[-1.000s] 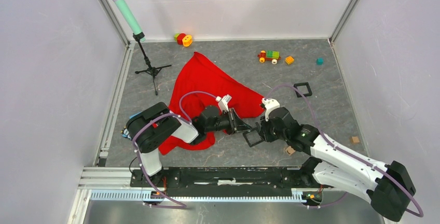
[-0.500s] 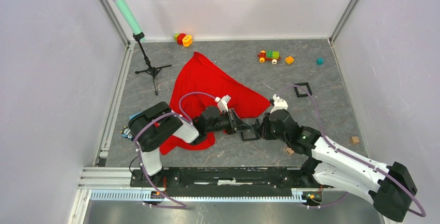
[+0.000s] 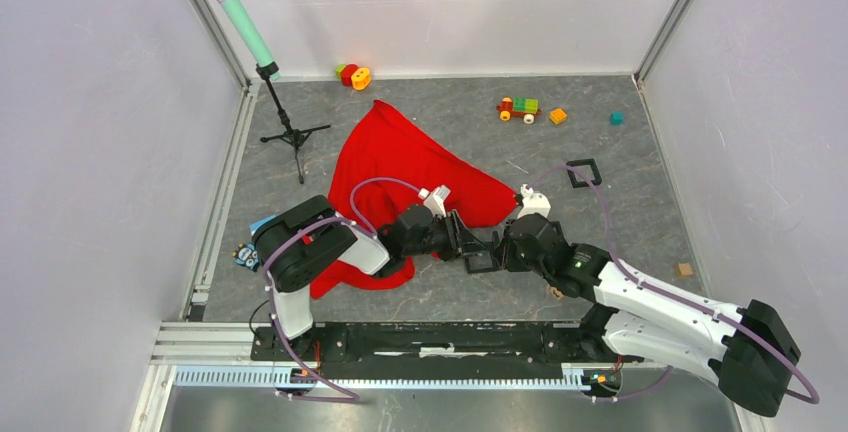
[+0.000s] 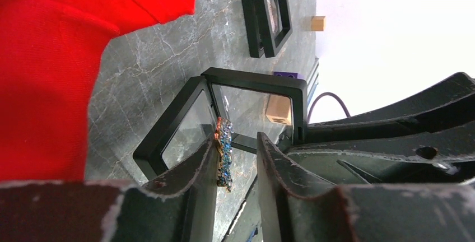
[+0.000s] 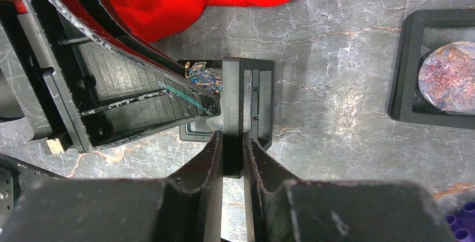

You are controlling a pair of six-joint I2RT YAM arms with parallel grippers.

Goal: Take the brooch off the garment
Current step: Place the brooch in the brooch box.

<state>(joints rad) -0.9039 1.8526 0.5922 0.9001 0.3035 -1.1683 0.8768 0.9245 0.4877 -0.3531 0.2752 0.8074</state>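
1. The left arm (image 3: 310, 250) hides part of the garment from above.
2. From above, the brooch (image 4: 225, 152) is too small to tell.
3. The right gripper's (image 5: 232, 138) fingers (image 5: 206, 161) cover part of the open case's (image 5: 260, 102) rim.

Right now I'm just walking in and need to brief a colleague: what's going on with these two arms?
The small sparkly metallic brooch is already off the big red fabric garment, which lies crumpled to one side. The left pincer has the brooch at the mouth of an opened black square case. Its jaws are parted and the brooch rests against one finger. The right pincer is clamped on one wall of that case, apparently steadying it.
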